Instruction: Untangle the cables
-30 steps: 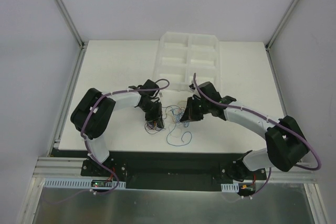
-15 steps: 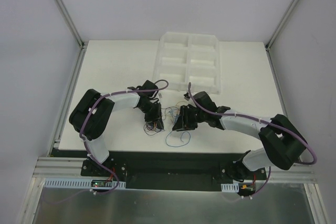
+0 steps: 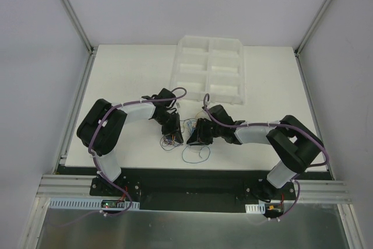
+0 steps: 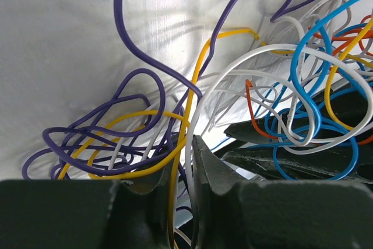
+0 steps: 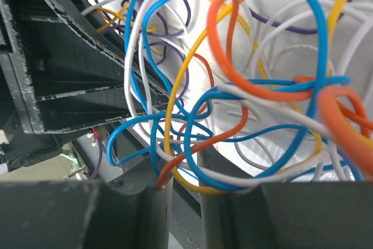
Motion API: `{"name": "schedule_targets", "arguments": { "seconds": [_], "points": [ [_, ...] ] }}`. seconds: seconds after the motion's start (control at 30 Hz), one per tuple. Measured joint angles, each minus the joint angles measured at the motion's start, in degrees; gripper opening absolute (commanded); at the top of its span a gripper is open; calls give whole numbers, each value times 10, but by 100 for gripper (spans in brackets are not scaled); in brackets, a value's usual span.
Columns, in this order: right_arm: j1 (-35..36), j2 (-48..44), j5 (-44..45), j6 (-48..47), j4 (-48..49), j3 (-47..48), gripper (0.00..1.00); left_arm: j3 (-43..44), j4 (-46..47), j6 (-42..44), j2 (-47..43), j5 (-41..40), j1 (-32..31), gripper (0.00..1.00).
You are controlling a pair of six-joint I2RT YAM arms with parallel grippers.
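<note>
Field notes, body only. The left arm [image 3: 131,111] and right arm [image 3: 250,134] are showing smooth white shells running between bulky black joint housings. A thick purple cable [image 3: 182,90] is trailing along each arm and looping free near the wrist. Black base plates [image 3: 111,188] are sitting bolted down, with small boards [image 3: 111,204] beside them glowing green and orange. The left gripper [image 3: 175,138] and right gripper [image 3: 193,139] are showing matte black, grainy fingers [image 5: 52,214].

Readable markings: none.
No text, label or number was legible on the cables [image 3: 189,129], tray [image 3: 211,68] or table [image 3: 128,86].
</note>
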Motion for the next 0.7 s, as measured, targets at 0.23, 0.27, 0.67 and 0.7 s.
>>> {"name": "schedule_targets", "arguments": {
  "seconds": [0.23,0.27,0.67,0.7],
  "points": [
    [2,1,12,7,13,0,28,-2,14,-15,0,1,0,14],
    [3,2,12,8,17,0,26,-4,19,-18,0,1,0,14],
    [17,-46,2,24,-2,15,0,-26,37,-36,0,1,0,15],
    [17,-74,-1,15,-37,25,0,-26,38,-37,0,-1,0,16]
  ]
}}
